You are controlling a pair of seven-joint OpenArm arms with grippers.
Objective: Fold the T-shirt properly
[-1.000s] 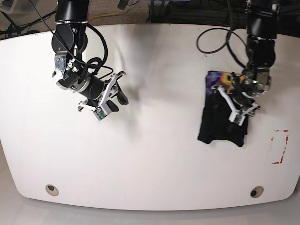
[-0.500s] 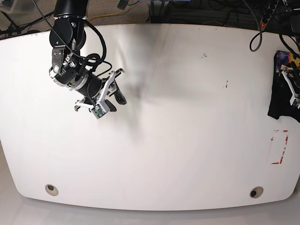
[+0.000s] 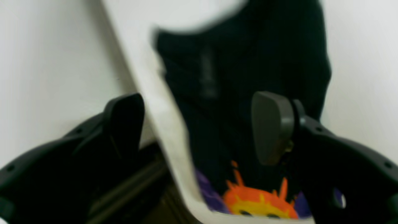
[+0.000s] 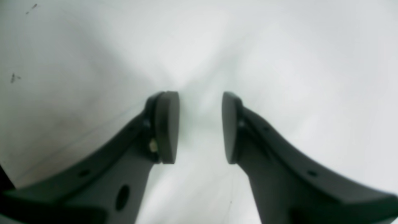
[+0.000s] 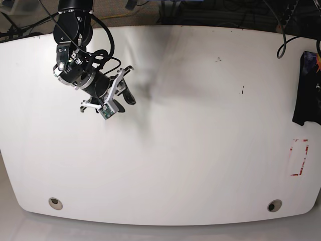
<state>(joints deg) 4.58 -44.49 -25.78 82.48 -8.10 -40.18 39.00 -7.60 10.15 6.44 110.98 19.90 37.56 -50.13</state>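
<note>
Since the earlier frame, my folded black cloth T-shirt [image 5: 307, 90] with its orange sun-face print had slid to the white table's [image 5: 190, 150] 3 o'clock edge. Left gripper [image 3: 199, 130] straddled it, jaws spread. Right gripper [image 4: 199, 127] hovered at 10 o'clock, parted, empty.

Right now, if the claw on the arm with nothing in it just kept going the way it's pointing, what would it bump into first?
Most likely only the bare white table. The right gripper has its fingers apart with nothing between them, and ahead its wrist view shows only tabletop, though depth is hard to judge.
</note>
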